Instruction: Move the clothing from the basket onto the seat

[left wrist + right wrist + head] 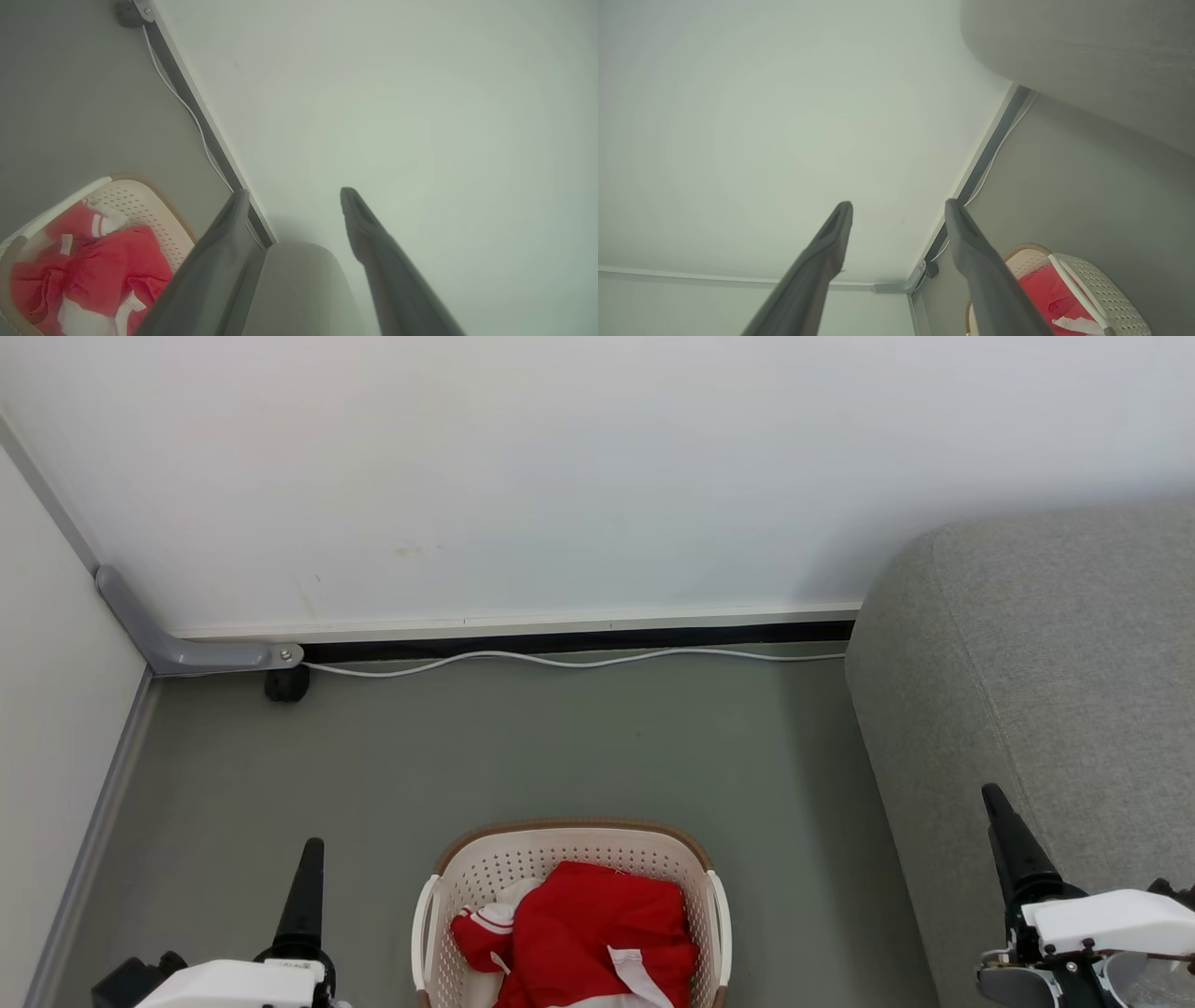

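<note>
clothing (597, 924) heaped in the basket (569, 845), none of it held, none on the seat (1046, 663).

left gripper (295, 193), seen along its own wrist: two long dark fingers (219, 242) spread wide, nothing between them, tips against pale wall (420, 116). in the head view, one finger pointing up at lower left, over the grey-green floor (560, 737), left of the basket and apart from it.

right gripper (899, 205): likewise wide apart and empty, aimed toward the wall corner. in the head view, at lower right, one dark finger rising in front of the seat's rounded side, above a white housing (1111, 910).

between the two grippers, at bottom centre of the head view: oval cream-white basket with perforated walls, brown woven-look rim and white side handles, standing on the floor. inside it, crumpled red fabric with white stripes at a cuff and a white strip toward the front; some white cloth under the red.

right of the basket and apart from it: large grey upholstered seat with a rounded edge, reaching back toward the wall.

further out: white cable (560, 661) lying along the foot of the wall, dark strip beneath the skirting, grey bracket (177, 649) in the left corner with a small black foot (287, 684) below it.
</note>
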You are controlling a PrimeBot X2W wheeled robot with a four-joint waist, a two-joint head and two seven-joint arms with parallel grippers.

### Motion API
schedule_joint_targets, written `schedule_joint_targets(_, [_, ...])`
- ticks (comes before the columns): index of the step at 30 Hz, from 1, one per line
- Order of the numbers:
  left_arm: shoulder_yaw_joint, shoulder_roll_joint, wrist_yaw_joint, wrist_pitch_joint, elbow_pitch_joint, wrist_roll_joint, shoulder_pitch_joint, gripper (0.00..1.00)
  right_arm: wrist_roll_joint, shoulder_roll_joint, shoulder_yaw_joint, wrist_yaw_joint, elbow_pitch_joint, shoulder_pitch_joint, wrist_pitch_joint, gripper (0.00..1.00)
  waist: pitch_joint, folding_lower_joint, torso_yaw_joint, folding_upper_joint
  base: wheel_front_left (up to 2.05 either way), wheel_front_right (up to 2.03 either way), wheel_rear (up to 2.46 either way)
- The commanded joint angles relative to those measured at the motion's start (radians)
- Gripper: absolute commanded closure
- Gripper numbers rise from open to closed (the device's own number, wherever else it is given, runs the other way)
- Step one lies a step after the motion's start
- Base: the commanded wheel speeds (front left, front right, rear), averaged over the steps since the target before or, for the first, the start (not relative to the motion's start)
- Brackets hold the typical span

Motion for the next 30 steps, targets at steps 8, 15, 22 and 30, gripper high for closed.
schedule_joint_targets(8, [-0.002,0.014,-0.003,-0.028,-0.022,0.147,-0.073,0.00,-0.133,-0.034,0.039,0.002,-0.015,-0.074,-0.036,0.00,0.001,-0.0001,-0.002,0.0000,0.00,0.00,0.00])
schedule_joint_targets(15, [-0.022,0.017,0.004,-0.052,-0.020,0.288,-0.088,0.00,-0.253,-0.051,0.079,0.002,-0.004,-0.097,-0.059,0.00,0.002,-0.0001,-0.004,0.0000,0.00,0.00,0.00])
schedule_joint_targets(22, [-0.046,0.019,0.016,-0.072,-0.011,0.402,-0.100,0.00,-0.348,-0.066,0.121,0.003,0.012,-0.119,-0.080,0.00,0.003,-0.0001,-0.005,0.0000,0.00,0.00,0.00])
schedule_joint_targets(30, [-0.064,0.022,0.032,-0.096,-0.001,0.515,-0.113,0.00,-0.442,-0.079,0.156,0.003,0.029,-0.141,-0.103,0.00,0.002,-0.0001,-0.005,0.0000,0.00,0.00,0.00])
